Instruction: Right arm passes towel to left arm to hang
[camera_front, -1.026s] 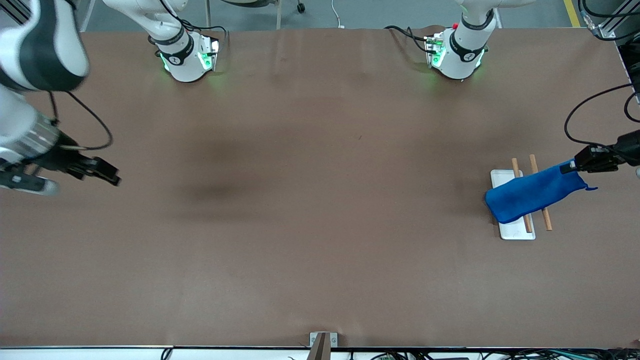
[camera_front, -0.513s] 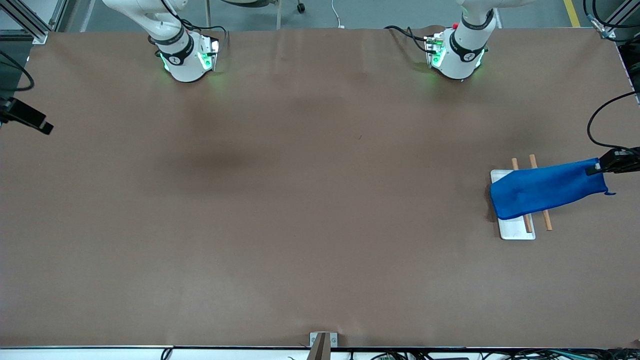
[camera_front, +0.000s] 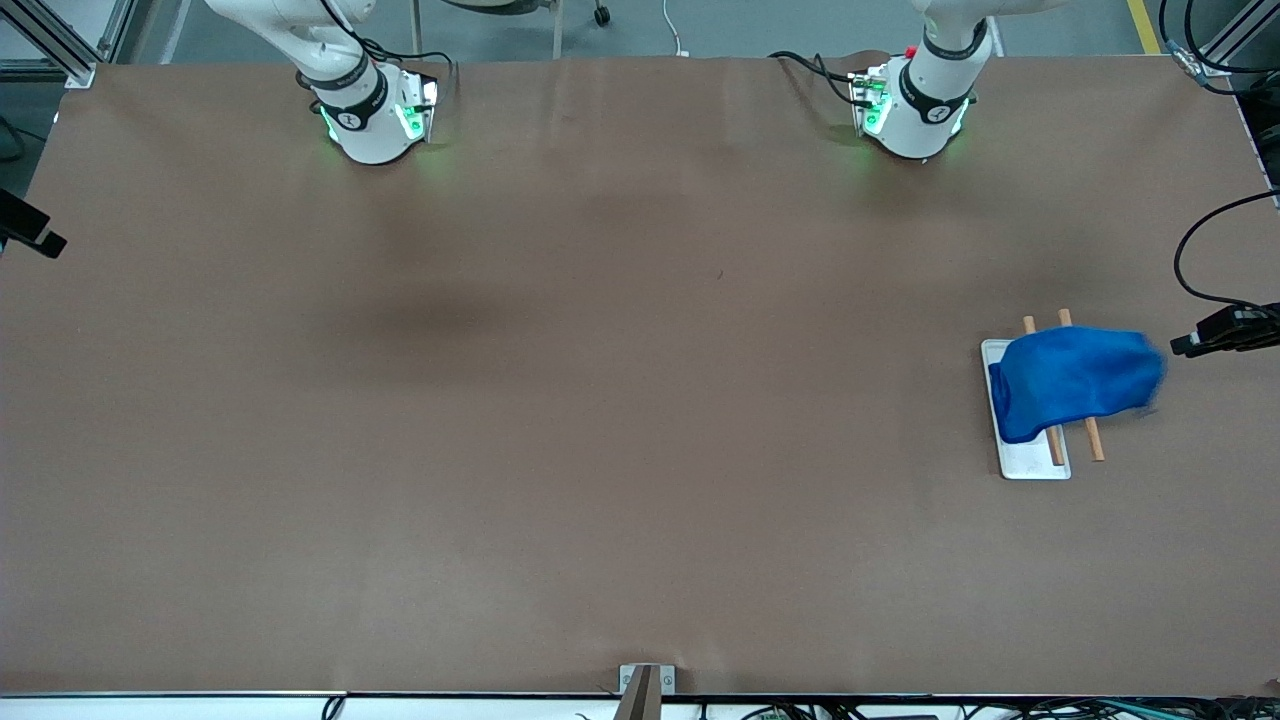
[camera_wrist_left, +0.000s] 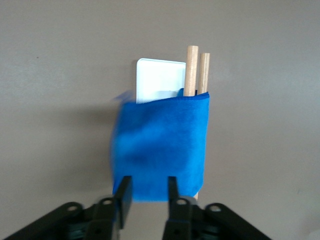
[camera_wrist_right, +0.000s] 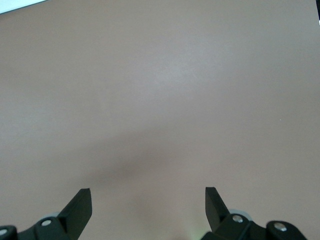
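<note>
The bright blue towel (camera_front: 1075, 380) hangs draped over two wooden rods (camera_front: 1093, 438) that run over a white base (camera_front: 1030, 462) near the left arm's end of the table. In the left wrist view the towel (camera_wrist_left: 160, 145) covers the rods (camera_wrist_left: 191, 65) and part of the base (camera_wrist_left: 157, 77). My left gripper (camera_front: 1180, 347) hovers just beside the towel's edge, open (camera_wrist_left: 147, 182), with nothing gripped. My right gripper (camera_wrist_right: 147, 195) is open over bare table, and only a black tip (camera_front: 35, 238) of it shows at the right arm's end.
Brown table surface (camera_front: 640, 400) runs wide and bare between the two arm bases (camera_front: 375, 115) (camera_front: 915, 110). A black cable (camera_front: 1195, 260) loops above the left gripper. A small metal bracket (camera_front: 645, 685) sits at the table edge nearest the front camera.
The left gripper has opened and let go of the towel, whose stretched end is still dropping beside the rods. The right arm has drawn back to its end of the table.
</note>
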